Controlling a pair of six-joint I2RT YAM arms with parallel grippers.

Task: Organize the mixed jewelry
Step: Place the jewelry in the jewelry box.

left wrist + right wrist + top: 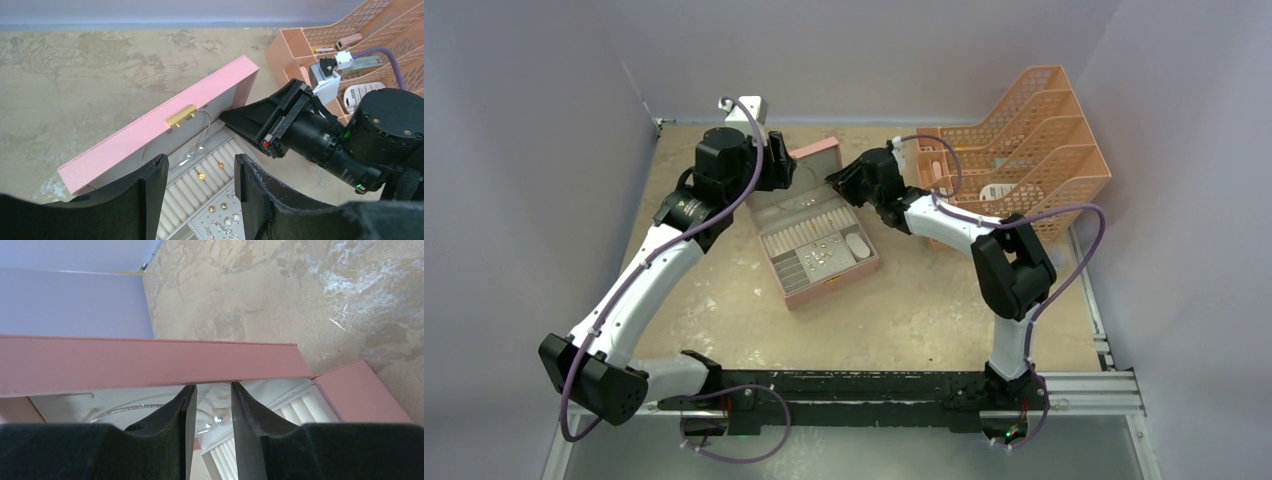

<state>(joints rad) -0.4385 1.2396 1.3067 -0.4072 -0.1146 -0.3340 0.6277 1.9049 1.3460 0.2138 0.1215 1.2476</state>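
Left wrist view: matte black left hand (200, 160) wide apart, empty; right hand (212, 388) slightly open, empty, by smooth pink lid (150, 360)

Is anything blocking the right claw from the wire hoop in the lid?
Nothing visible. The right claw points straight at the wire hoop, with only open air between them. The pink lid rim runs just above the claw, not across the path.

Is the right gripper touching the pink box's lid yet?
Cannot tell. In the right wrist view the right gripper ends at the edge of the lid, but neither that nor the left wrist view shows contact or a gap plainly.
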